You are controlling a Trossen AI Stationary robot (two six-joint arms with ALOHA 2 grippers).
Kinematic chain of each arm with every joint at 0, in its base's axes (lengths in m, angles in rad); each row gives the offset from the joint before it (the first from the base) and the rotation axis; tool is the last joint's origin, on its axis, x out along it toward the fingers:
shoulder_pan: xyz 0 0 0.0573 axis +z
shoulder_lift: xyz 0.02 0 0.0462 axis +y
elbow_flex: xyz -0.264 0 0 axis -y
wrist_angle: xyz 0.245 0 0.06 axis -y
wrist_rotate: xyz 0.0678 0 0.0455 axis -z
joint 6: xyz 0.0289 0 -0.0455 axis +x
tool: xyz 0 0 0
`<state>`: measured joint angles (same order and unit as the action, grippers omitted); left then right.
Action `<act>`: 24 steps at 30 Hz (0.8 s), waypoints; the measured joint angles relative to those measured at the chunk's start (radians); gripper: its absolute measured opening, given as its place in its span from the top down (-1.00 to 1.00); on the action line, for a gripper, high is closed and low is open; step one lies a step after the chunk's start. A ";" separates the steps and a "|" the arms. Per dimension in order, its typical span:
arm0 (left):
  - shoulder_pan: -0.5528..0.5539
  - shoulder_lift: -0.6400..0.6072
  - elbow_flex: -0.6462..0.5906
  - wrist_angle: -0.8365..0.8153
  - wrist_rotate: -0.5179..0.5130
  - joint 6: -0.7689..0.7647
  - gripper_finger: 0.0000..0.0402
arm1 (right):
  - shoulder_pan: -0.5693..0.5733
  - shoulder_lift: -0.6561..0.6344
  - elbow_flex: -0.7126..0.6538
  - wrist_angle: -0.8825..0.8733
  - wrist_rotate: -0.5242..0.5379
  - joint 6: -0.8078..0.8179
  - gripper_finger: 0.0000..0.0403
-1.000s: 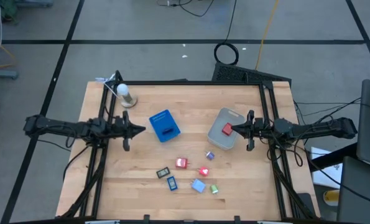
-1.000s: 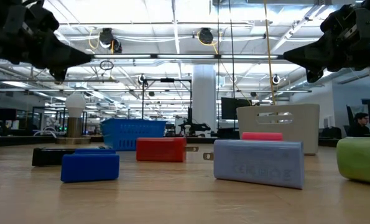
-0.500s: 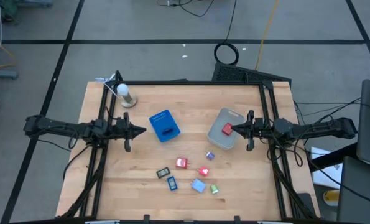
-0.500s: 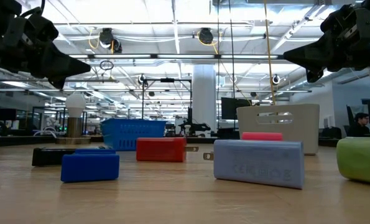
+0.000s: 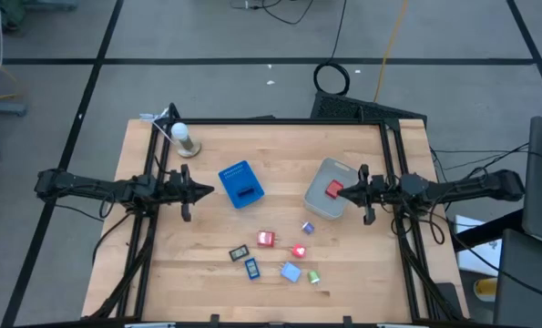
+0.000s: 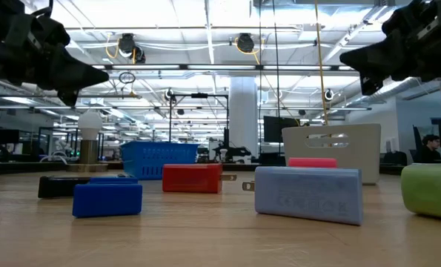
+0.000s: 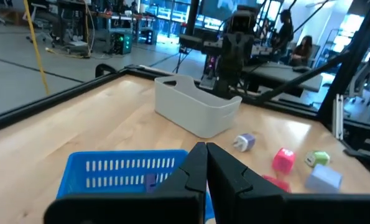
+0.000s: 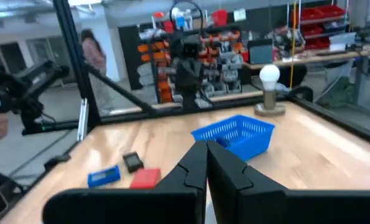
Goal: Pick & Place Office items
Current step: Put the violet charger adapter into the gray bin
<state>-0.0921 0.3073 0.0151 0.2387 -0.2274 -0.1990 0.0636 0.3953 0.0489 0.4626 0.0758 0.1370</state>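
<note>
Several small office items lie on the wooden table near its near edge: a red-white piece (image 5: 266,239), a red one (image 5: 299,251), a black one (image 5: 239,251), a dark blue block (image 5: 251,268) (image 6: 107,199), a light blue block (image 5: 291,271) (image 6: 309,194) and a green piece (image 5: 313,277). Another red piece (image 5: 333,189) lies in the grey tub (image 5: 323,173). My left gripper (image 5: 209,190) (image 7: 205,149) hovers shut, left of the blue tray (image 5: 240,184). My right gripper (image 5: 341,189) (image 8: 206,149) hovers shut above the tub. Both stand well above the table (image 6: 105,74) (image 6: 342,58).
A light bulb on a stand (image 5: 185,138) is at the far left of the table. A black frame borders the table's far edge and sides (image 5: 280,120). Bare wood lies between the tray and the items and along the near edge. People and shelves show in the room beyond.
In the low view, my right gripper has shifted slightly upward. In the high view, it has moved a little toward the table's left, over the tub. It stays shut. The items, tray and tub have not moved.
</note>
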 joint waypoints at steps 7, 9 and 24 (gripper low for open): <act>0.000 0.000 0.000 0.016 -0.003 -0.071 0.97 | 0.052 0.184 0.096 -0.006 0.004 -0.056 1.00; 0.000 0.000 0.000 0.049 0.019 -0.080 0.96 | 0.077 0.247 0.147 -0.014 0.004 -0.081 1.00; 0.000 0.000 0.000 0.049 0.056 -0.100 0.96 | 0.204 0.690 0.602 -0.481 0.000 -0.082 1.00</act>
<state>-0.0922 0.3073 0.0154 0.2878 -0.1712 -0.2992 0.2676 1.0851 0.6514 -0.0181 0.0761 0.0551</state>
